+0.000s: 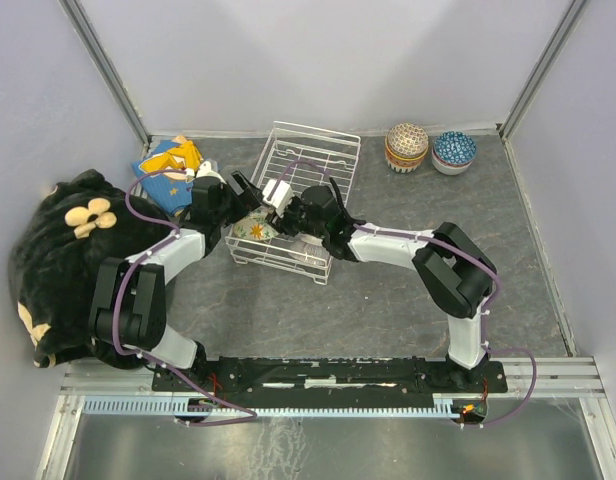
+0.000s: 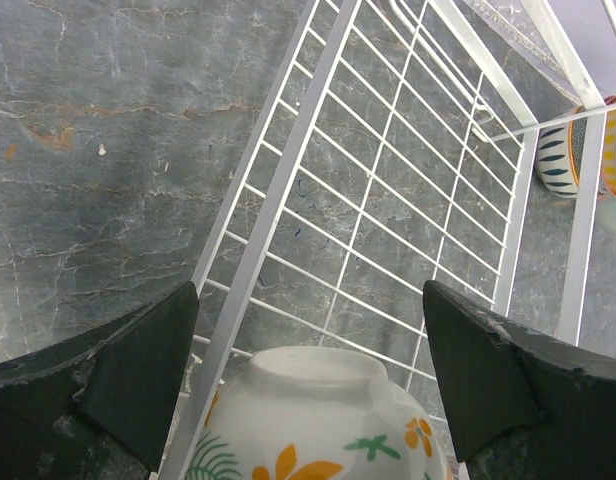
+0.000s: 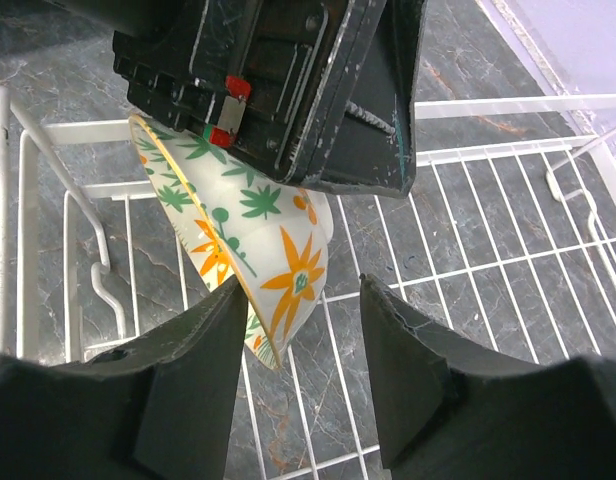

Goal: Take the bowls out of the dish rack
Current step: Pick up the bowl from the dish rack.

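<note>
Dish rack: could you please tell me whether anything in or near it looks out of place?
The rack sits skewed to the table edges. A black plush toy and a blue-and-yellow item, neither of them dishes, lie left of it. Nothing looks broken or spilled.

The dish rack [image 1: 318,135] sits in the middle of the desk [image 1: 388,300], with one bowl [image 1: 250,230] inside it at the near left end. Two stacks of bowls stand side by side to the right of the rack's far end. A soft toy [image 1: 58,250] lies far to the left.
</note>
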### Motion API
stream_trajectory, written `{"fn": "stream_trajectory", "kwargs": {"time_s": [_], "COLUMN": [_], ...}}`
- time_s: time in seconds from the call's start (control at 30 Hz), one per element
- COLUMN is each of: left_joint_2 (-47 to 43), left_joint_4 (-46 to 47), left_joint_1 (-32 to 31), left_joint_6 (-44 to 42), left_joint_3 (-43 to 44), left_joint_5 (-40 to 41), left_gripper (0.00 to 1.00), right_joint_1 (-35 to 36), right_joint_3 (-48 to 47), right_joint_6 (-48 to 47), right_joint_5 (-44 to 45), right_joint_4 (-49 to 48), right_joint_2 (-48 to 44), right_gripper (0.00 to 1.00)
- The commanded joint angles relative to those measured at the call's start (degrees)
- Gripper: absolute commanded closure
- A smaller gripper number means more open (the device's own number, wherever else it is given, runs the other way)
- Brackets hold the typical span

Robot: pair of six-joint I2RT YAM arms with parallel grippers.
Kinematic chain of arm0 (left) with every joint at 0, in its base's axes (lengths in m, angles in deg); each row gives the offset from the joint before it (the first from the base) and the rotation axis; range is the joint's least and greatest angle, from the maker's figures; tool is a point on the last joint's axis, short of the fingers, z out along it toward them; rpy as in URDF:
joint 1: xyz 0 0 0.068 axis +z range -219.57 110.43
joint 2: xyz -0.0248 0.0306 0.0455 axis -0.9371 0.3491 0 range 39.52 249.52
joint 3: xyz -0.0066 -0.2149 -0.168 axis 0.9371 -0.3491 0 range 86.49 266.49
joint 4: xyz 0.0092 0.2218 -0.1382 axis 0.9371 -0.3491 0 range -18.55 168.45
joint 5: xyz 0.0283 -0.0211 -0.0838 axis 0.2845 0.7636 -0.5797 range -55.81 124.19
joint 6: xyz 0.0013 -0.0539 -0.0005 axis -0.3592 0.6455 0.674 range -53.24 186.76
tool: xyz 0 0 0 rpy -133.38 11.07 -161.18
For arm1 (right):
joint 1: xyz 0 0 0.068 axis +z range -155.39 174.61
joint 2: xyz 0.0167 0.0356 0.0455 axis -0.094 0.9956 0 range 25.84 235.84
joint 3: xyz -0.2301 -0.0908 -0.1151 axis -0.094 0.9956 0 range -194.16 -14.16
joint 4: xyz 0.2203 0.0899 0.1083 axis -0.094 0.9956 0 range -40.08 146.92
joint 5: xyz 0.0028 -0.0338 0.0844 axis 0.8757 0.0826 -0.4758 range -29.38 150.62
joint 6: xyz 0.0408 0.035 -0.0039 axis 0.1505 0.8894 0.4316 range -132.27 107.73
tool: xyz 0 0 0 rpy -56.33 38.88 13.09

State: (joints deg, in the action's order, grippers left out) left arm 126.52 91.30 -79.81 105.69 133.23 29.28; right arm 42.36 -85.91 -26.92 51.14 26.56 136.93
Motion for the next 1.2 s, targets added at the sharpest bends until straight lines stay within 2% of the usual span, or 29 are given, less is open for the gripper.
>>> {"fn": "stream_trajectory", "kwargs": {"time_s": [0.0, 0.53, 1.17], "left_joint_2": [1.39, 2.69, 3.2], "left_joint_4": [0.86, 1.46, 1.92], "left_joint_1": [-0.23, -0.2, -0.2], "left_joint_6": [-0.72, -0.45, 0.0], "left_joint_3": [-0.34, 0.09, 0.19], "left_joint_5": [-1.5, -2.06, -2.63], "left_gripper": [0.01, 0.01, 0.01], "right_joint_1": [1.35, 4.86, 7.18], "right_joint_3": [-0.1, 1.34, 2.07], "right_joint_6": [-2.1, -7.24, -13.81], "right_joint_5": [5.12, 14.63, 20.15], "right_joint_4": [-4.7, -9.73, -13.61], "right_joint_2": [-2.21, -1.06, 1.56], "right_gripper": [0.45, 0.55, 0.62]}}
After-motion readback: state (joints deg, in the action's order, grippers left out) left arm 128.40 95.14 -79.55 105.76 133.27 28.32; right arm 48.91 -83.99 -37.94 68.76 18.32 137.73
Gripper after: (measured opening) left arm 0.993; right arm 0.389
